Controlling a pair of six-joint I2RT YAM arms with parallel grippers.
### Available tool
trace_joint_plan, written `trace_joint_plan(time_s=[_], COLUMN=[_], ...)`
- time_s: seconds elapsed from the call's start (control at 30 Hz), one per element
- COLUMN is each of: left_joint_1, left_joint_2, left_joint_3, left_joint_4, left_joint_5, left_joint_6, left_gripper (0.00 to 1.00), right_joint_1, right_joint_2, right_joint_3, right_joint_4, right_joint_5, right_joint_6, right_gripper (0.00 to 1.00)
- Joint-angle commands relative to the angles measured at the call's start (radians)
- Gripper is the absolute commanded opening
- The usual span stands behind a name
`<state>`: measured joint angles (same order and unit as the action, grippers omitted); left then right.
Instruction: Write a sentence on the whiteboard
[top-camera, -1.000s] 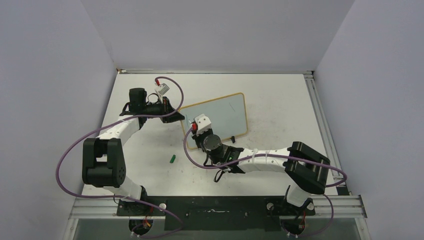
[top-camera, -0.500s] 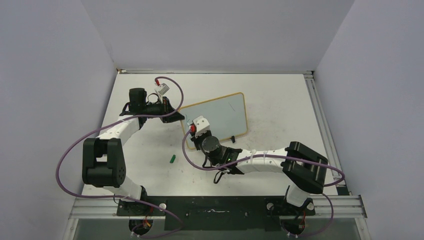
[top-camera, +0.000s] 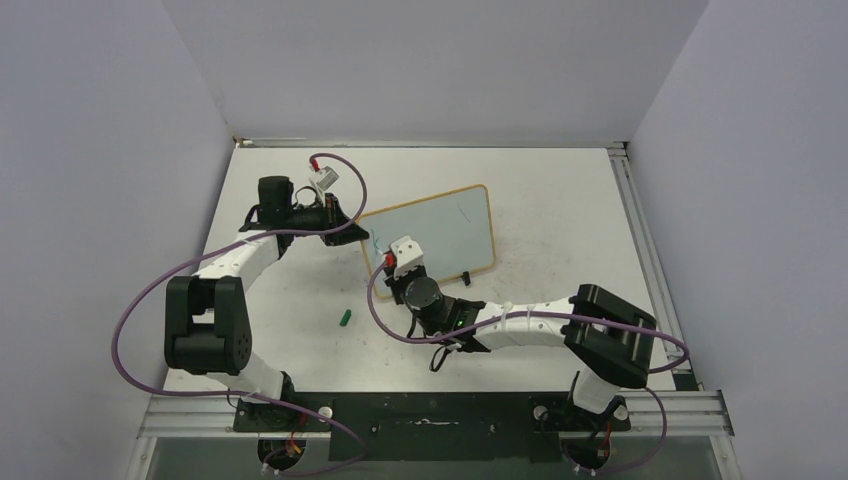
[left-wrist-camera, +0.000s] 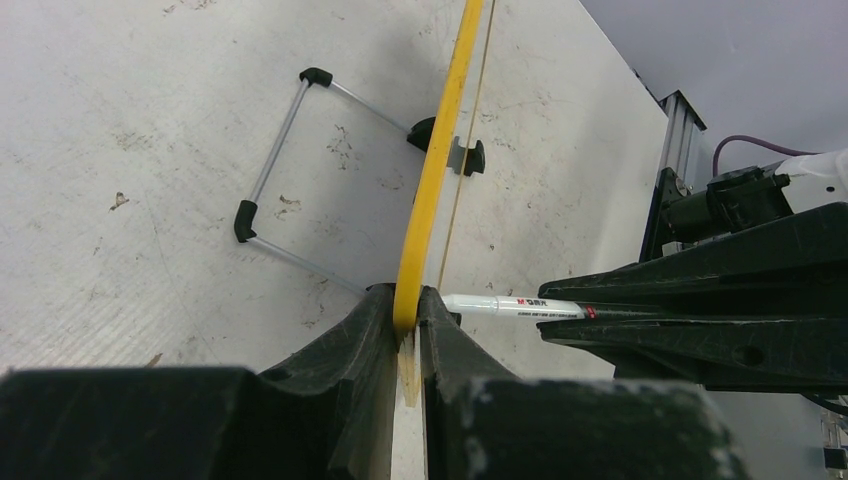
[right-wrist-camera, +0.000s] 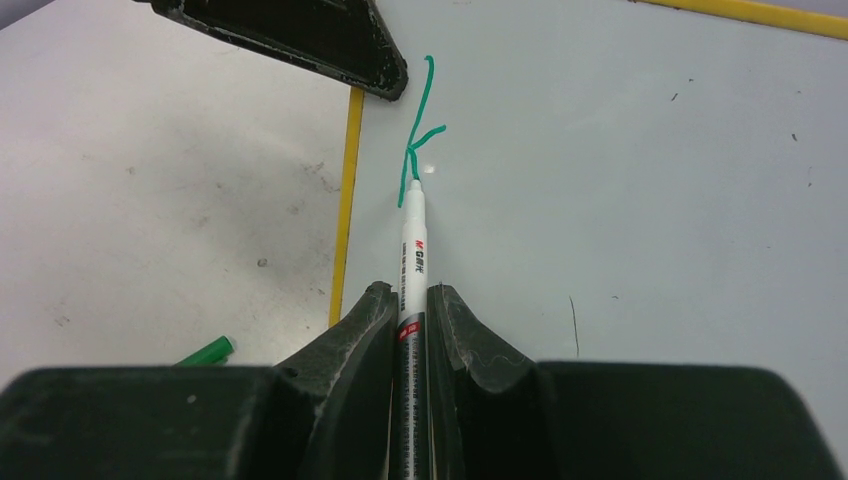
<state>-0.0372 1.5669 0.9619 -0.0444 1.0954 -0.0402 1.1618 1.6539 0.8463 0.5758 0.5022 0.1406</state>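
Note:
The whiteboard (top-camera: 440, 235) stands tilted on its black clip feet, tan-yellow frame (left-wrist-camera: 432, 190) around it. My left gripper (top-camera: 350, 228) is shut on the frame's left edge (left-wrist-camera: 407, 310). My right gripper (right-wrist-camera: 412, 305) is shut on a white marker (right-wrist-camera: 412, 250), whose tip touches the board (right-wrist-camera: 620, 180) near its upper left corner. Of the sentence, only one teal-green letter "k" (right-wrist-camera: 420, 130) shows, just above the tip; it appears as a small green mark in the top view (top-camera: 374, 243). The marker also shows in the left wrist view (left-wrist-camera: 510, 306).
A green marker cap (top-camera: 345, 318) lies on the table left of the right arm and also shows in the right wrist view (right-wrist-camera: 205, 352). The board's wire stand (left-wrist-camera: 285, 170) rests on the scuffed tabletop behind it. A metal rail (top-camera: 640, 250) runs along the right table edge.
My right gripper has shifted slightly along the board's left part with the marker, and a green stroke now shows there. The left arm and the board have not moved.

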Motion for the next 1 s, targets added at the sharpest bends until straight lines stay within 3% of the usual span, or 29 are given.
trace_joint_plan(time_s=[0.0, 0.33, 0.97], left_joint_1=[0.007, 0.007, 0.007], left_joint_2=[-0.030, -0.027, -0.027], left_joint_3=[0.032, 0.034, 0.035], left_joint_4=[-0.021, -0.024, -0.027], left_joint_5=[0.009, 0.008, 0.009], left_joint_6=[0.011, 0.012, 0.015], left_gripper=[0.00, 0.00, 0.00], right_joint_1=[-0.007, -0.006, -0.047], right_joint_2=[-0.033, -0.108, -0.037], right_joint_3=[-0.016, -0.033, 0.015], right_joint_4=[-0.002, 0.050, 0.059], right_joint_5=[0.049, -0.009, -0.048], right_joint_6=[0.013, -0.014, -0.037], right_gripper=[0.05, 0.05, 0.05])
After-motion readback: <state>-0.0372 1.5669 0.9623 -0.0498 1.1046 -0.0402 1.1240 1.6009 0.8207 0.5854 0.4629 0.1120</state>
